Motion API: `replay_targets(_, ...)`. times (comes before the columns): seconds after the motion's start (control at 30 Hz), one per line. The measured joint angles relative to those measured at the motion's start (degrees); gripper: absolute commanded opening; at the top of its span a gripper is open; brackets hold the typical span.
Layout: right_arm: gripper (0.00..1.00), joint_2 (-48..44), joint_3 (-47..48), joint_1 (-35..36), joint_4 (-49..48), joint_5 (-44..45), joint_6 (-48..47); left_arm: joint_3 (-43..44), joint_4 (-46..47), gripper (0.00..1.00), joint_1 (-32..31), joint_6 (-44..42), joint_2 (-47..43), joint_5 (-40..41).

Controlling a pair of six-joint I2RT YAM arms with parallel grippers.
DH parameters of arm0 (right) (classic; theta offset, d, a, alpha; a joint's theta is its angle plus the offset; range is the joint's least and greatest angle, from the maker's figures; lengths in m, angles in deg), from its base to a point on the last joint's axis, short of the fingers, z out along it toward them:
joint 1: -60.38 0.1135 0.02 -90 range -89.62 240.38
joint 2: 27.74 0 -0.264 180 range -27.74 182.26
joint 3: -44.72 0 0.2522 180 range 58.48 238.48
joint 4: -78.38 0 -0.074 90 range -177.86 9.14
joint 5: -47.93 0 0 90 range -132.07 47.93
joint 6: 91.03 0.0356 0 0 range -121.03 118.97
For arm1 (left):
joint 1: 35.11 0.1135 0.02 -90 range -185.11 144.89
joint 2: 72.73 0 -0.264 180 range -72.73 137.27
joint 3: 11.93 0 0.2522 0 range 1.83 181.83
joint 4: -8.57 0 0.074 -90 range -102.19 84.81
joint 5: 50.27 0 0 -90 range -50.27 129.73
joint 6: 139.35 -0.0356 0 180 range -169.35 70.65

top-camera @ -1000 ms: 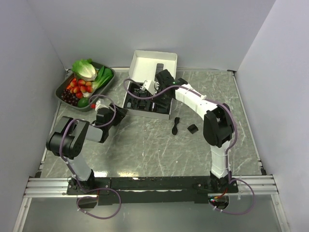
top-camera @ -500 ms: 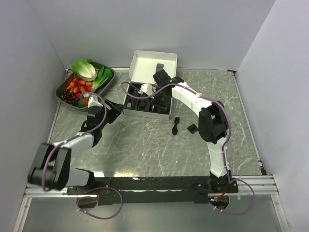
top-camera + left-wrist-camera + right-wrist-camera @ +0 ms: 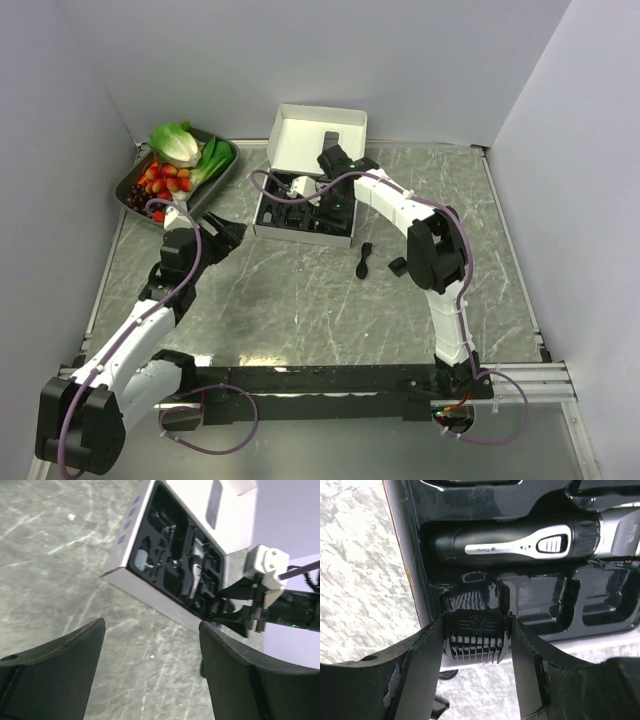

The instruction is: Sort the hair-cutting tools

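Marble table [image 3: 300, 300]. Right gripper [image 3: 476, 652] pinches comb guard [image 3: 476, 630] above box [image 3: 145, 594], beside clipper [image 3: 520, 542]; left gripper [image 3: 150, 670] gapes wide, empty.

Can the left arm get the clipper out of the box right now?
Probably not yet. The left pincer is open and empty near the box, but the right pincer, holding a comb guard, hangs right next to the clipper.
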Motion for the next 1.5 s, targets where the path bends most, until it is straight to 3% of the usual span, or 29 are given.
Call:
replay_targets(0.5,0.50,2.19,2.21,0.00,0.81,-2.40,-0.24,-0.20,-2.71,0.82,0.00,-2.49,-0.15,1.09)
replay_targets(1.13,0.65,2.49,2.40,-0.02,0.59,-2.45,-0.20,-0.94,-2.78,0.87,-0.15,-3.54,0.15,1.38)
replay_targets(1.5,0.66,2.49,2.40,-0.02,-0.02,-2.19,-0.17,-1.05,-2.82,0.87,-0.26,-3.72,0.13,1.57)
